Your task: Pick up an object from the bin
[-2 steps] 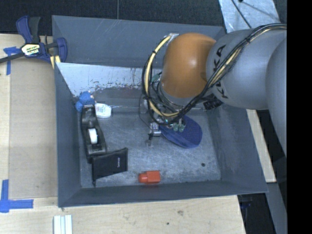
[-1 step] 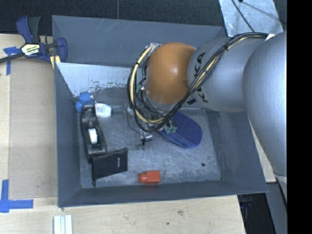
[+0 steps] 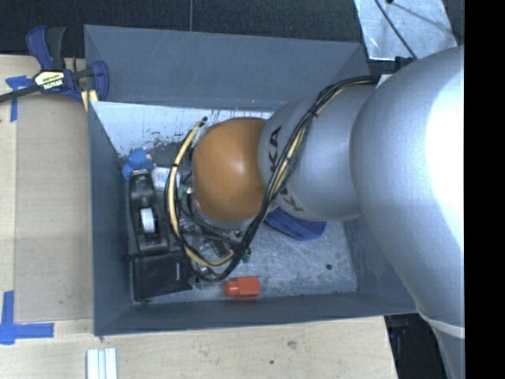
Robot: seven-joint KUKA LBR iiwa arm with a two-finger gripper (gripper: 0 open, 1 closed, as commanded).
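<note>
- Camera view: reaches in from 3 o'clock with the wrist bent down under the orange cover (image 3: 227,172), probably to bring the gripper (image 3: 154,251) low against the 9 o'clock wall of the bin (image 3: 106,212).
- Open or shut: cannot tell, with the lower end lost among black parts and looping cables (image 3: 168,196). Cannot tell either whether anything is gripped.
- Nearest loose thing: a small orange-red block (image 3: 241,287), lying flat at 6 o'clock on the floor, just beside the gripper at its 4 o'clock and seemingly apart from it.
- Farther off: a blue curved piece (image 3: 298,229) toward 3 o'clock, partly tucked under the arm, and a small blue thing (image 3: 138,162) at 10 o'clock.
- Judged: no pick made yet. Likeliest target is the block, lying free near the front wall.
</note>
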